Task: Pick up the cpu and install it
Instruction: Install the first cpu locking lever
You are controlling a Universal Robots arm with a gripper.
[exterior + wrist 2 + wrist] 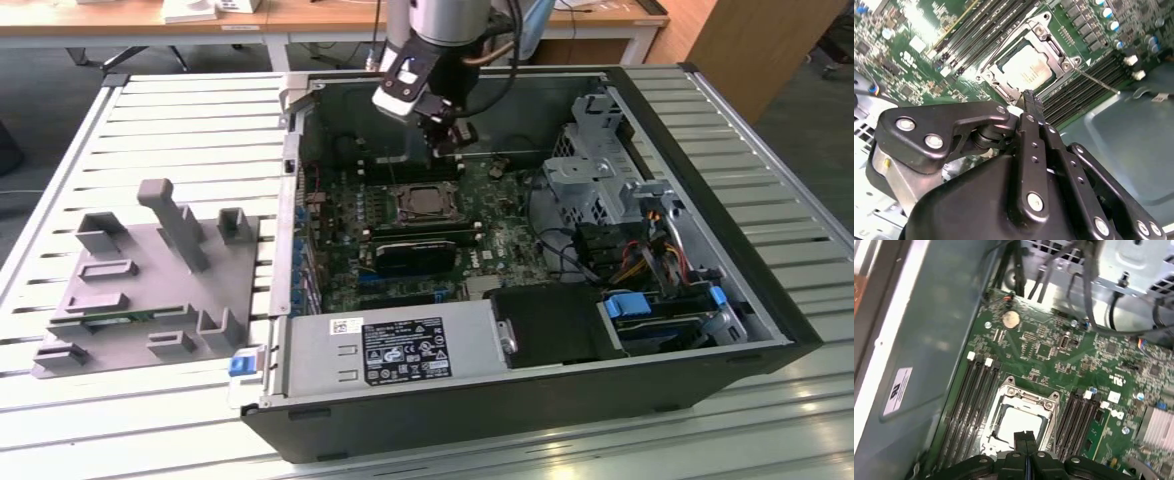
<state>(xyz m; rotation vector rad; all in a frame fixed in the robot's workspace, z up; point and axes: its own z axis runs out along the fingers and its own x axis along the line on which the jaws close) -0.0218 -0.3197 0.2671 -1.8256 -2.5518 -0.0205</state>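
Cpu (1025, 69) work takes place on a slatted metal tabletop (174, 120) that carries everything in the exterior view. An open black computer case (534, 390) lies on its side there, filling the middle and the exterior view's right. Inside it sits a green motherboard (400, 225), with a metal drive cage (594, 150) and a bundle of coloured cables (654, 240) toward the exterior view's right, and a power supply (387, 350) along the near edge. On the exterior view's left of the case, apart from it, stands a grey plastic fixture (154, 275) with upright blocks.

The robot arm (447, 20) reaches down from the far side into the case. Its gripper (1030, 97) hangs above the motherboard, close to the socket (1021, 417). In both wrist views the jaws are closed together with nothing between them.

The cpu, a shiny silver square, lies flat inside the socket frame on the motherboard, with rows of black memory slots (974, 400) on either side. A round coin battery (1011, 318) sits farther along the board.
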